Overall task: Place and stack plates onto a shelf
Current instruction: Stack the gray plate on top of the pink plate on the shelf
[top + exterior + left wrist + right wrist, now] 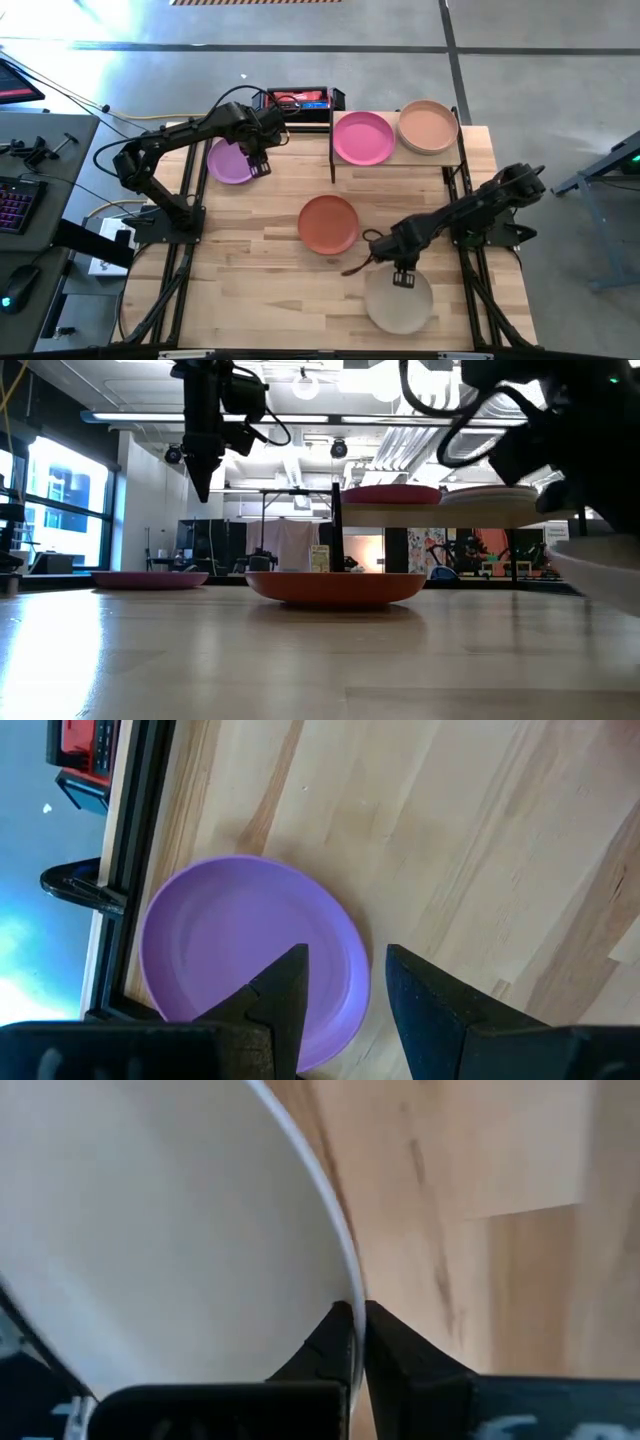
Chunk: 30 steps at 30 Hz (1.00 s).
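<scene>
My right gripper (pixel 404 278) is shut on the far rim of a beige plate (pixel 398 302) at the table's near right. A terracotta plate (pixel 328 224) rests on its base at mid-table. A purple plate (pixel 230 162) lies flat at the far left, and my left gripper (pixel 260 165) hangs open well above its right edge, touching nothing. The shelf (pixel 398 158) at the far right carries a pink plate (pixel 363 138) and a peach-tan plate (pixel 428 127) side by side. My right gripper pinches the beige plate's rim (pixel 350 1295) at the plate's far edge, one finger inside the dish and one outside. The fingers slant steeply down from above. In the low view the plate (pixel 600 565) looks tilted with this rim raised; its near edge runs out of the picture.
Black frame rails run along the table's left and right edges. A red and black device (pixel 300 100) sits beyond the far edge, beside the shelf's black post (pixel 332 140). Bare wood lies between the terracotta plate and the shelf.
</scene>
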Motion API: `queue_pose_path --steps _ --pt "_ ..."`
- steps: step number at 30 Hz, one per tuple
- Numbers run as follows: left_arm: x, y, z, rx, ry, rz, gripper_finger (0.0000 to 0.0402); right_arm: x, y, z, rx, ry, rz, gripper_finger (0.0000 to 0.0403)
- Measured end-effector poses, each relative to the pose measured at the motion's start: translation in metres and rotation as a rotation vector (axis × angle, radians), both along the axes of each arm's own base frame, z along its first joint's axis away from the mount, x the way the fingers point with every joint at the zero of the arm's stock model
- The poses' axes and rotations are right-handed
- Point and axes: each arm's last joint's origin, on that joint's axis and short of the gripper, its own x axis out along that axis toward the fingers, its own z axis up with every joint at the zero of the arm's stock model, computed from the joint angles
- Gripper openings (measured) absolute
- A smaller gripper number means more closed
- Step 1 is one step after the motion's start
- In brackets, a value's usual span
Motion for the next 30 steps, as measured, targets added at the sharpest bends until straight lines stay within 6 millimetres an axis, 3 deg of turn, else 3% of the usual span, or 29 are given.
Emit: queue_pose_path --steps 12,30 --pt "0.000 0.000 0.000 0.000 0.000 0.000 0.0126 -0.010 -0.051 0.046 0.033 -0.151 -0.215 0.0000" --pt "0.001 0.000 0.000 0.004 -0.006 0.001 0.0126 -0.017 -0.136 0.094 0.121 -0.492 -0.802 0.0000"
